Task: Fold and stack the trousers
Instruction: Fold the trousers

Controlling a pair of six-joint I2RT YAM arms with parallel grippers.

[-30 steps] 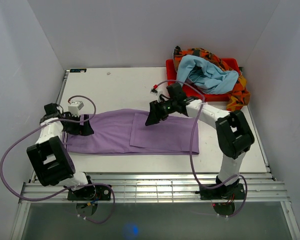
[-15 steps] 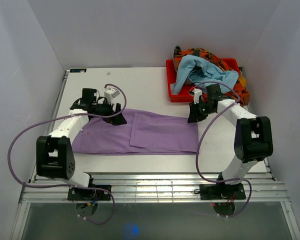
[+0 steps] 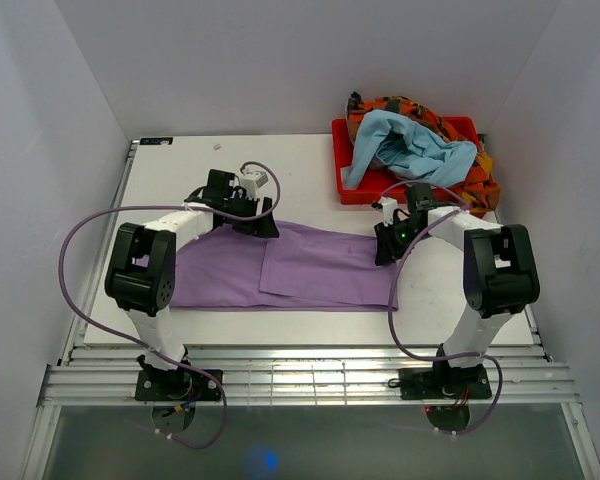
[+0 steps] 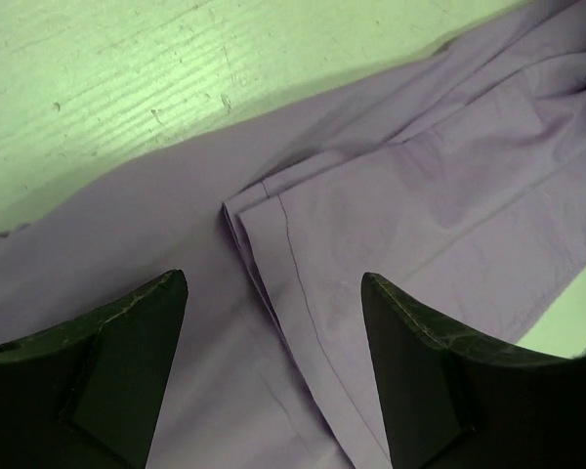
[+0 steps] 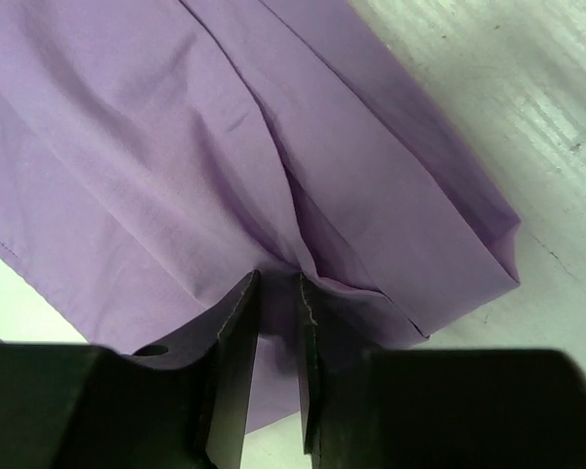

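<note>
Shifted rightward since the earlier frame, the left tool [image 3: 258, 226] is held with its fingers [image 4: 117, 362] apart over the far edge of the lilac trousers [image 3: 310, 265], which are spread along the tabletop [image 3: 180, 175], while a fold at their right end is pinched by the right tool [image 3: 384, 248].

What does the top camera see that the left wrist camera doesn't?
Only the top camera shows the red bin with a blue cloth and an orange patterned cloth, plus the right tool at the right end of the trousers. Only the left wrist camera shows the stitched hem up close, between the wide-open fingers of the left tool. Both show the purple trousers lying on the white table.
</note>
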